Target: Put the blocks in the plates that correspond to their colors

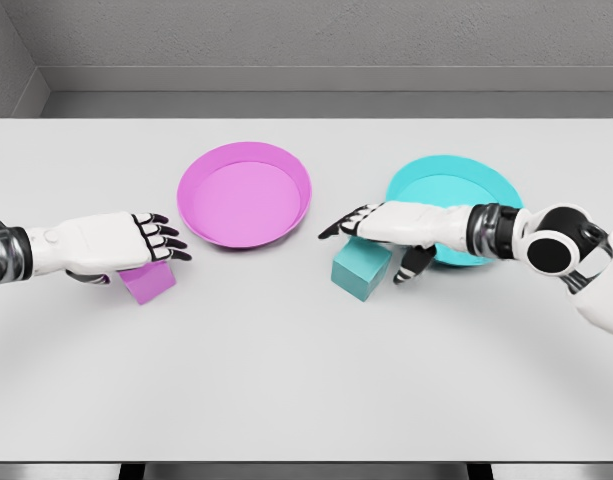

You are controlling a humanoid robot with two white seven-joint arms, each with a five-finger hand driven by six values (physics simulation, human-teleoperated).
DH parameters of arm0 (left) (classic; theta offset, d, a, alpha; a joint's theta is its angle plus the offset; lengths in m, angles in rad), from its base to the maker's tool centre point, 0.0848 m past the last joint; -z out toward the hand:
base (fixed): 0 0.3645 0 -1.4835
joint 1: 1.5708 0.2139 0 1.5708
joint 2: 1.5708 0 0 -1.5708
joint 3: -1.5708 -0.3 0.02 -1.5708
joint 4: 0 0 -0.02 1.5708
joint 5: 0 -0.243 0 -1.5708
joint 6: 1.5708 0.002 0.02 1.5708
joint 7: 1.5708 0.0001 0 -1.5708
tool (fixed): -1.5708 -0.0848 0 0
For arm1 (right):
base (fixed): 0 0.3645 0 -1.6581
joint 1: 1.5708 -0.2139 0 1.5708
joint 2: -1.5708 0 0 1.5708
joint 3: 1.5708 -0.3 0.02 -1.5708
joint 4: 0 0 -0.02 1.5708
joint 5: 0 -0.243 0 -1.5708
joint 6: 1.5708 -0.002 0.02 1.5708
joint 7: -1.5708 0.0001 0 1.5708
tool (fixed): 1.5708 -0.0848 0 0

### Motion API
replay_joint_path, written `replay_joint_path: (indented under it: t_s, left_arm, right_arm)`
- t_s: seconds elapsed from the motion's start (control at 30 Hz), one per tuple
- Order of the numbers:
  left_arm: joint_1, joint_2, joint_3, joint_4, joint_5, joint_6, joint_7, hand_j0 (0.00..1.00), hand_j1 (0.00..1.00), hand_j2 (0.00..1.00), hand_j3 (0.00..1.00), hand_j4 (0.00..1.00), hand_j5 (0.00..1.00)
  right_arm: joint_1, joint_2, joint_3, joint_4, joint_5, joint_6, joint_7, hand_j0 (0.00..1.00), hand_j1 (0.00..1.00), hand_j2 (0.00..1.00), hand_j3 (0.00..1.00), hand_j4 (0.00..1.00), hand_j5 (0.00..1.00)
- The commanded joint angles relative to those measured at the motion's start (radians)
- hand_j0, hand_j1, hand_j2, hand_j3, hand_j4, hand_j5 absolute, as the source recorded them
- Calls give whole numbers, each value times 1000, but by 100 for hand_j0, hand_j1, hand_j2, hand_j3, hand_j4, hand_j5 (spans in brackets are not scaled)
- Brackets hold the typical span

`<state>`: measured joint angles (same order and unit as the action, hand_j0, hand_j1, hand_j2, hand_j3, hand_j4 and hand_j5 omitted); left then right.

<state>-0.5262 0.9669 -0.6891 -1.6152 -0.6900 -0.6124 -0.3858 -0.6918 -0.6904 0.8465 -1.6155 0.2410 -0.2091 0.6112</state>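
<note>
On the table (pixel 286 350), each half-open hand, left hand (pixel 106 243) over the pink block (pixel 149 283), right hand (pixel 386 225) over the teal block (pixel 361 268), grips nothing yet and may nudge its block away.

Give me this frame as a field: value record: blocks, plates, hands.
surface: white table
pink plate: rear centre-left, nothing in it
cyan plate: rear right, partly hidden by the right arm
pink block: on the table, left of the pink plate, under the left hand
cyan block: on the table, under the right hand
left hand: over the pink block, fingers extended; grasp unclear
right hand: over the cyan block, thumb down beside it; grasp unclear
blocks placed: none
</note>
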Motion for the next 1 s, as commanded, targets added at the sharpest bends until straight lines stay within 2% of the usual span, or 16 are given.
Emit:
replay_joint_path:
  t_s: [0.0,0.07,0.1,0.17,0.4,0.47,0.53,0.6,0.63,0.8,0.97]
  left_arm:
    - [0,1,0,0,-13,2,1,97,97,97,97,97,97]
    - [0,3,0,0,-23,2,1,88,88,88,88,88,88]
    - [0,4,0,-2,-32,2,1,79,79,79,79,79,79]
    - [0,4,-6,-11,-36,2,1,70,70,70,70,70,70]
    - [2,6,-7,-17,-52,2,1,57,57,57,57,57,57]
    - [2,6,-7,-17,-52,2,1,55,55,55,55,55,55]
    - [2,7,-7,-17,-52,2,1,48,48,48,48,48,48]
    - [2,6,-7,-17,-52,2,1,46,46,46,46,46,46]
    - [2,6,-6,-15,-52,2,1,46,46,46,46,46,46]
    - [-6,9,-3,-15,-45,2,4,44,44,44,44,44,44]
    - [-31,9,10,-15,-26,2,8,40,40,40,40,40,40]
  right_arm:
    - [-2,2,2,-4,-3,0,0,100,100,100,100,100,100]
    - [-9,5,8,-4,-3,0,0,100,100,100,100,100,100]
    - [-9,14,22,-3,-3,0,0,100,100,100,100,100,100]
    - [-9,15,34,0,-3,2,0,100,100,100,100,100,100]
    - [-11,14,43,25,-3,4,0,100,100,100,100,100,100]
    - [-11,14,43,34,-3,4,0,92,92,92,92,92,92]
    - [-11,12,43,35,-3,2,0,82,82,82,82,82,82]
    - [-9,12,43,35,-3,2,0,66,66,66,66,66,66]
    - [-9,12,43,34,-3,2,0,61,61,61,61,61,61]
    - [-11,14,43,32,-3,2,0,53,53,53,53,53,53]
    - [-11,12,42,32,-3,2,0,53,53,53,53,53,53]
